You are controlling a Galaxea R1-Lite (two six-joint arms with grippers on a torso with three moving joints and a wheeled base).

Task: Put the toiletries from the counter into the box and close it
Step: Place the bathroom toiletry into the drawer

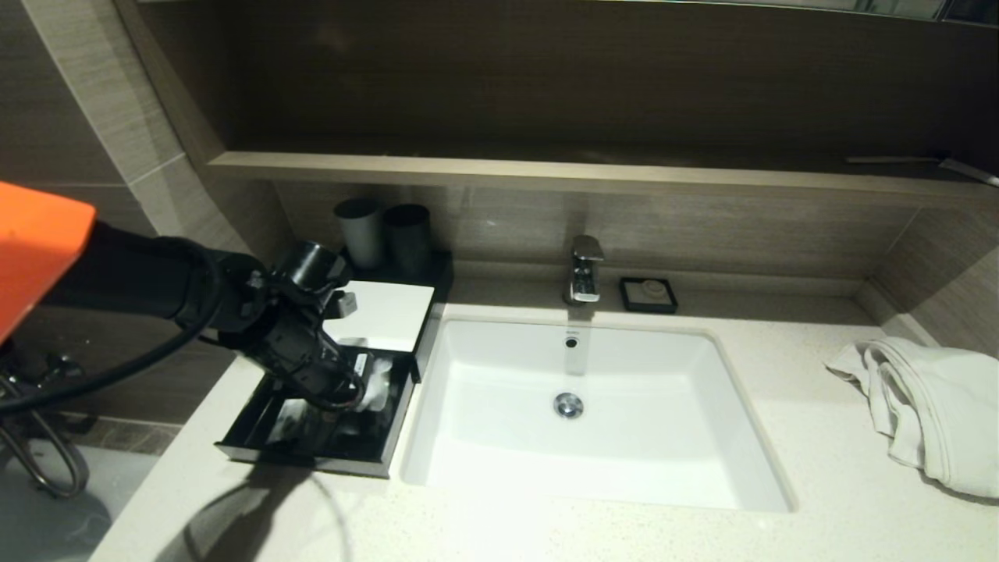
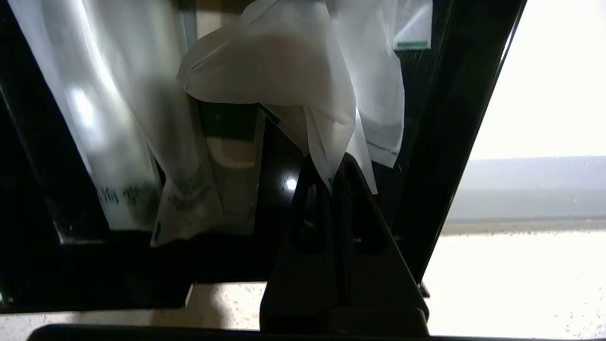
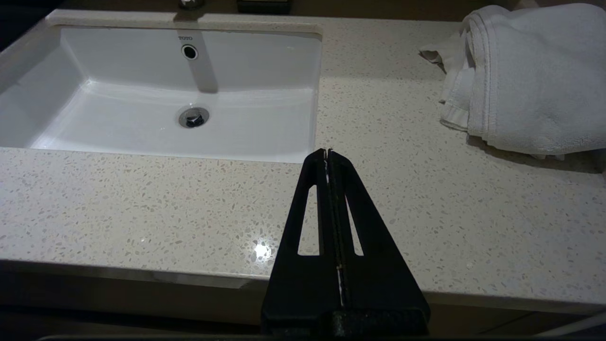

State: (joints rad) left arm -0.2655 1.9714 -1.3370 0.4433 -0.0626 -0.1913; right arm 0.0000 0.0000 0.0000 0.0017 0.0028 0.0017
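Left gripper (image 2: 330,182), jaws pinched on a limp, crinkly sachet (image 2: 284,85), hangs over the open drawer (image 1: 328,437) at the sink's (image 1: 468,468) nine o'clock. It seems featherlight and slippery; a corner gives the best hold. Right gripper (image 3: 327,154) is parked, closed and empty.

"TOTO" on sink (image 3: 189,71) back wall, sachet (image 2: 184,199) print illegible

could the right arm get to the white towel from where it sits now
Probably yes. The right claw is shut and idle over the counter in front of the sink, and only bare stone lies between it and the white towel in the right wrist view.
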